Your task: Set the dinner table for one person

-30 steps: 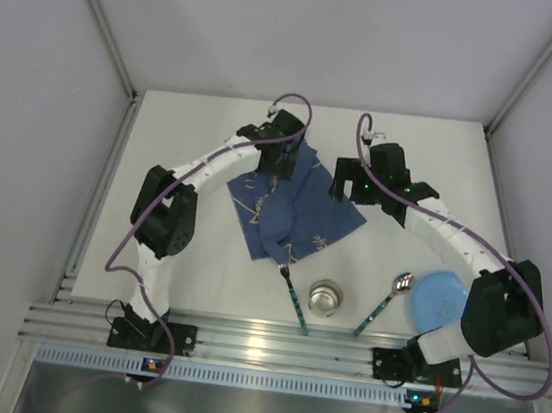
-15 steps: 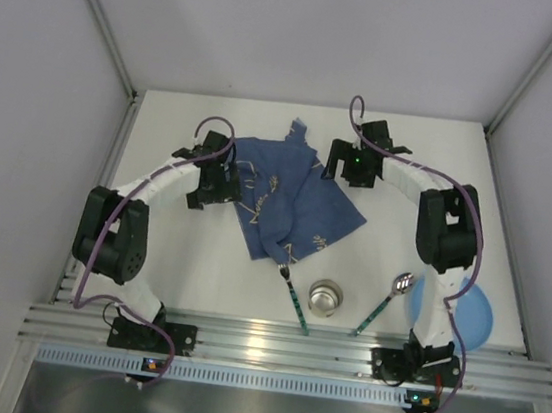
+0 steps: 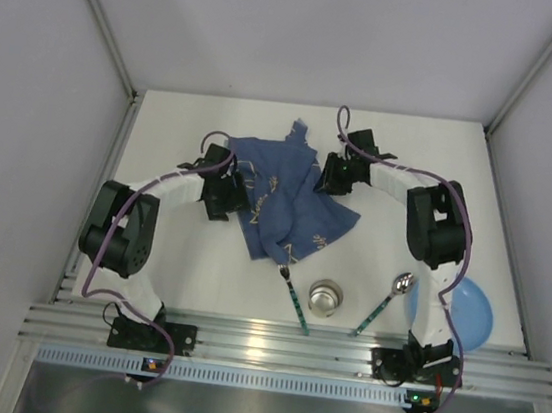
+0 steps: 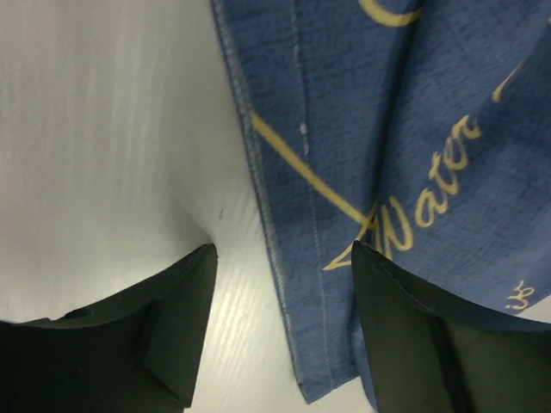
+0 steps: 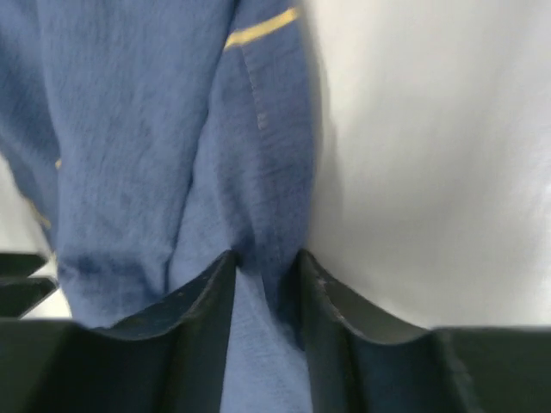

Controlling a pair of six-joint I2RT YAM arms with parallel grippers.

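The dinner table (image 3: 198, 268) fills the top view, its ribbed rail (image 3: 289, 349) running along the 6 o'clock edge. A blue cloth mat (image 3: 291, 203) lies rumpled on it, just toward 12 o'clock from the middle of the table. The left gripper (image 3: 229, 199) sits low at the mat's 9 o'clock edge. Its fingers (image 4: 172, 327) stand wide apart with the hem lying loose between them, not pinched. The right gripper (image 3: 331, 181) is at the mat's 2 o'clock edge, and its fingers (image 5: 207, 318) are drawn narrow with a bunched fold of the mat caught between them. A fork (image 3: 293, 294) points its tines at the mat's 6 o'clock corner. A metal cup (image 3: 325, 296) stands just beside it at 3 o'clock, then a spoon (image 3: 385, 303). A blue plate (image 3: 474, 314) lies further toward 3 o'clock, partly behind the right arm
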